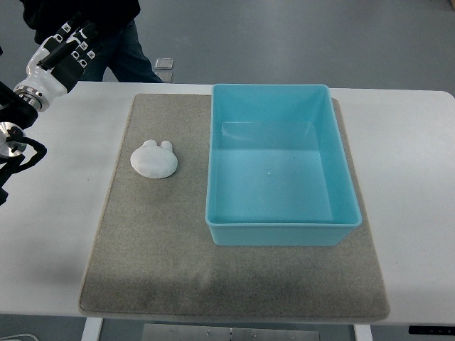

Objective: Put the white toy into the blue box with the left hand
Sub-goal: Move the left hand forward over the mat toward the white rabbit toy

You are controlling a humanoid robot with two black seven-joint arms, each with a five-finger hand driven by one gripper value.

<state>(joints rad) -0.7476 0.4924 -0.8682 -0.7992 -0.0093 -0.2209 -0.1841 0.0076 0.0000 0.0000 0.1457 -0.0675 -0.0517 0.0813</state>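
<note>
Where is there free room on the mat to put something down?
The widest bare strip of mat runs along the near edge, in front of the box. There is also room left of the toy and between toy and box. The box fills the right side, leaving only slivers. The left hand is off at the far left corner.

You see a small, rounded white toy with two stubby ears lying flat on the grey mat, just left of a rectangular light-blue plastic box. The box sits upright and open-topped on the same mat, apart from the toy.
</note>
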